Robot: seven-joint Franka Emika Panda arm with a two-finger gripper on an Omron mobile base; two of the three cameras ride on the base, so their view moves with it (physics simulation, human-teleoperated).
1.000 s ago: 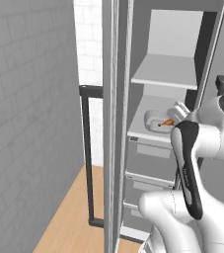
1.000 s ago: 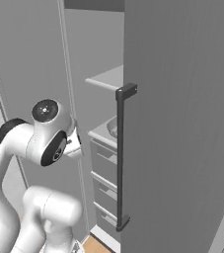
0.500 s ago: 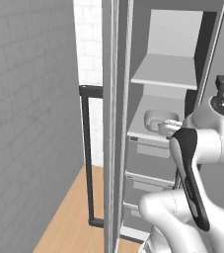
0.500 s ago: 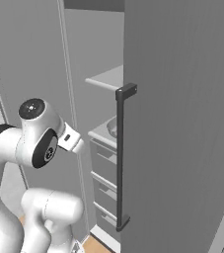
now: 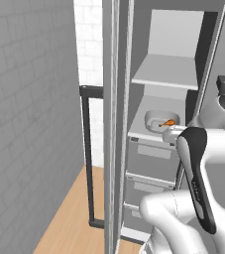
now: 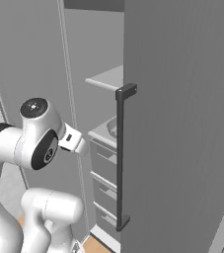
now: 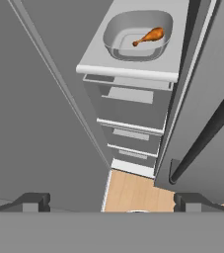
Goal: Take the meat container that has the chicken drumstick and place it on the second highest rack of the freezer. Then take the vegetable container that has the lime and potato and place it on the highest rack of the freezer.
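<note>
A pale grey meat container [image 7: 138, 35] holds the small orange-brown chicken drumstick [image 7: 150, 35]. It sits on the second highest rack [image 7: 133, 70] of the open freezer [image 5: 183, 34]. The left base view shows the same container [image 5: 159, 120] with the drumstick [image 5: 167, 123] on that rack [image 5: 142, 132], and the highest rack [image 5: 166, 74] bare above it. My gripper [image 7: 112, 202] is open and holds nothing. It hangs well back from the shelf, outside the cabinet. The lime and the potato are out of view.
Grey drawers [image 7: 128, 111] stack below the shelf. The freezer door [image 7: 207, 89] stands open beside my hand, its black bar handle [image 7: 202, 143] close by. A second door's black handle [image 5: 87, 154] stands left of the opening. Wooden floor [image 7: 133, 192] lies below.
My hand has drawn back out of the freezer, away from the container. The container with the drumstick stays on the second highest rack.
</note>
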